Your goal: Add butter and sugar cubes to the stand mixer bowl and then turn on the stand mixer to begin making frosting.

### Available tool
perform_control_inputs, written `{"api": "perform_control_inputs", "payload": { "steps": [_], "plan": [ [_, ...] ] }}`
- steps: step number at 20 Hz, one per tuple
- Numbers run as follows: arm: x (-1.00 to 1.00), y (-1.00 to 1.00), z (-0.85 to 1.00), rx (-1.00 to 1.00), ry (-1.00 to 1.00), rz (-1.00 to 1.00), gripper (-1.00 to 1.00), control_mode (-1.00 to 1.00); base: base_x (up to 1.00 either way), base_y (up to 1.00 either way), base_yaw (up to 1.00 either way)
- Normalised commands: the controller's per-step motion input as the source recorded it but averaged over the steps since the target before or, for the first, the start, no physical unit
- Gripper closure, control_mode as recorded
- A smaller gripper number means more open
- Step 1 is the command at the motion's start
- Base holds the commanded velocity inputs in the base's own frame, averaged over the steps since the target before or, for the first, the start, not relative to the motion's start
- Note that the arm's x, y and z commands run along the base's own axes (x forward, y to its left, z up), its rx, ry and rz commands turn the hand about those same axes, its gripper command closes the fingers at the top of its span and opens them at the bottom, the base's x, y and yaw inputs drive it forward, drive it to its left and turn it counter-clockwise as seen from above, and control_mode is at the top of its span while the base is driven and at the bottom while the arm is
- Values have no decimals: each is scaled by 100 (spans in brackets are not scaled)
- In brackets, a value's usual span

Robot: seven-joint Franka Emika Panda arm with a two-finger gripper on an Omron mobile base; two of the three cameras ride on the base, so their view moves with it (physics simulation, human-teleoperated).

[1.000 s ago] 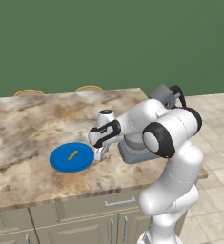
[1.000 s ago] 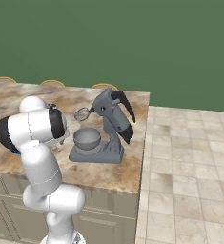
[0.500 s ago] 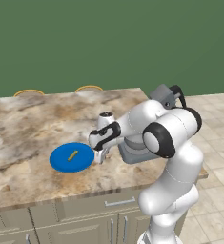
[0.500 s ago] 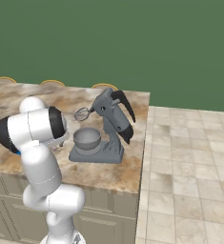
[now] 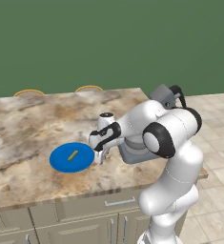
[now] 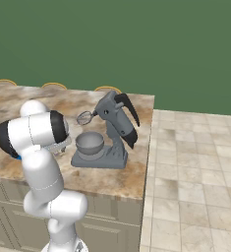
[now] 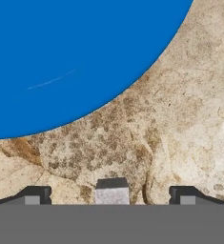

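On the round blue plate (image 5: pixel 61 161) lies the butter (image 5: pixel 72 155), a thin tan stick. My gripper (image 5: pixel 100 156) hangs low over the counter just right of the plate's edge. In the hand view the gripper (image 7: pixel 110 197) is open, and one small grey sugar cube (image 7: pixel 112 189) sits on the counter between the two fingertips (image 7: pixel 37 195), touching neither. The plate's rim (image 7: pixel 75 71) curves across the upper left of that view. The grey stand mixer (image 6: pixel 118 123) stands to the right with its head tilted up and its whisk (image 6: pixel 85 117) above the stand mixer bowl (image 6: pixel 90 142).
The marble counter (image 5: pixel 27 128) stretches left and back from the plate. Its front edge runs just below the plate, with cabinet drawers (image 5: pixel 118 202) underneath. My own arm (image 5: pixel 151 124) stands between the plate and the mixer base (image 5: pixel 132 155). Tiled floor (image 6: pixel 195 172) lies to the right.
The hand has sunk a little toward the counter beside the plate. Plate, butter and mixer have not moved.
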Motion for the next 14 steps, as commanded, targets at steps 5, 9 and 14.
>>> {"api": "perform_control_inputs", "payload": {
  "steps": [5, 9, 14],
  "plan": [
    [0, 0, 0, 0, 0, 0, -100, -100, 0, 0, 0],
    [0, 0, 0, 0, 0, 0, -100, -100, 0, 0, 0],
    [0, 0, 0, 0, 0, 0, 100, -100, 0, 0, 0]
  ]
}}
